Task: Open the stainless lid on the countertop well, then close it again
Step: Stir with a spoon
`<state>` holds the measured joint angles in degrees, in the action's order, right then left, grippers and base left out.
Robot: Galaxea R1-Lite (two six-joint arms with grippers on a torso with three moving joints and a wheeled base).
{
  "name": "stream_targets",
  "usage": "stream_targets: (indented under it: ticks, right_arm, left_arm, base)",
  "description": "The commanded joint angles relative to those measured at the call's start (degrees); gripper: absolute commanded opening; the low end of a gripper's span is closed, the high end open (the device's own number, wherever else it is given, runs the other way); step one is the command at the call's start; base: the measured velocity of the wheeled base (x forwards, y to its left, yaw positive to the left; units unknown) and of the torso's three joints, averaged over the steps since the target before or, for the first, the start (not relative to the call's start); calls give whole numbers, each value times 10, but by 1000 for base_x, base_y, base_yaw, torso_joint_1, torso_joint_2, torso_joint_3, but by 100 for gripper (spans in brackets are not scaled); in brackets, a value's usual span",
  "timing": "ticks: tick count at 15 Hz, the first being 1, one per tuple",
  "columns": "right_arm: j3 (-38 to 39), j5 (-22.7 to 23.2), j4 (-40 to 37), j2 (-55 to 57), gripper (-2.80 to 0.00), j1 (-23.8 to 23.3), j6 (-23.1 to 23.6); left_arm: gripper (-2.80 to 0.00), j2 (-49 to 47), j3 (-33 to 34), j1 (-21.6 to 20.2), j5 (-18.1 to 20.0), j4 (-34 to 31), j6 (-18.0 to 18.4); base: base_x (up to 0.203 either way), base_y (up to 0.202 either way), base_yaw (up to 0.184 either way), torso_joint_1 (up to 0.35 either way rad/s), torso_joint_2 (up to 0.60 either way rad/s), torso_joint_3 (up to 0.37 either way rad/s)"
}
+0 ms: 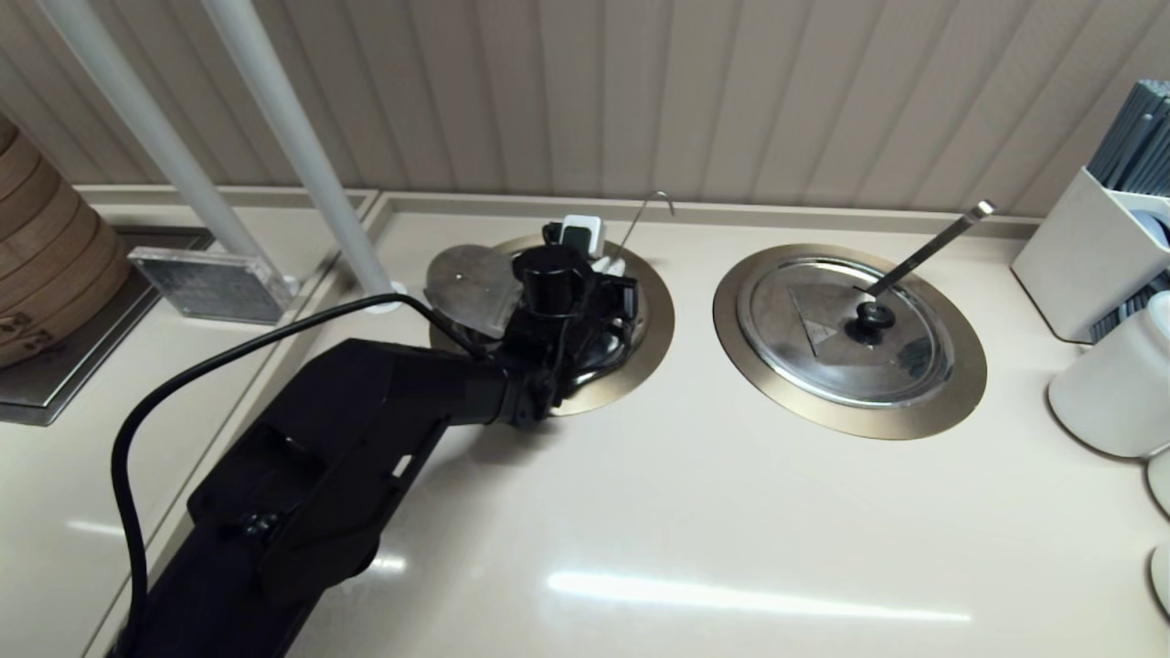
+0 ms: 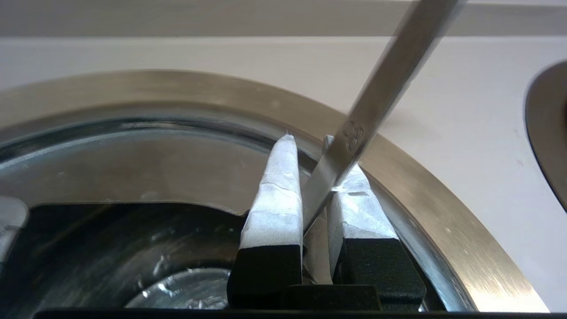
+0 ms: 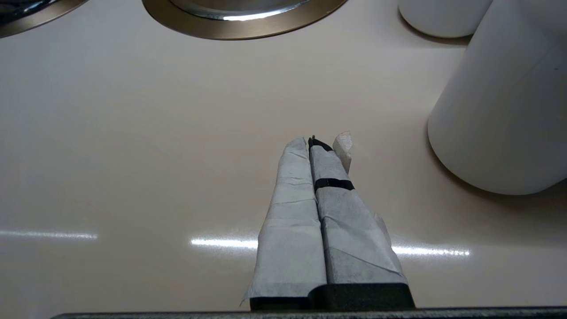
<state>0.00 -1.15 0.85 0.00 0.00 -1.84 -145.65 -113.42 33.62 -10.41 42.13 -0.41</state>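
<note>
The countertop well [image 1: 654, 338] with the bronze-gold ring [image 2: 443, 212] stands uncovered, its dark basin showing in the left wrist view. The stainless lid [image 1: 466, 288] is tilted up over the well's left side; its steel face [image 2: 133, 168] shows, but its knob is hidden under the arm. My left gripper [image 1: 594, 251] reaches over the well's far rim. Its taped fingers [image 2: 277, 190] stand close together, and the hook-tipped ladle handle [image 2: 390, 79] runs down between them. My right gripper [image 3: 316, 141] hovers shut and empty over bare counter, outside the head view.
The twin lid [image 1: 845, 329] covers the right well [image 1: 960, 384], a straight ladle handle [image 1: 932, 242] poking out. White cups [image 1: 1106, 384] and a utensil holder [image 1: 1088, 256] stand at the right. White posts [image 1: 302, 155], a clear block [image 1: 210, 283] and a bamboo steamer [image 1: 46, 265] are at the left.
</note>
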Motion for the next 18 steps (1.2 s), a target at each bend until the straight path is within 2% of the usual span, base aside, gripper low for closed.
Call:
stream_targets:
  ticks: [1,18]
  right_arm:
    - [3,0,0,0,-280,0,0]
    - [3,0,0,0,-280,0,0]
  left_arm:
    - [-280,2,0,1,0,1,-1]
    - [-280,24,22,-1,-8,-8,-6]
  base:
    - [0,0,0,0,0,0]
    - [0,0,0,0,0,0]
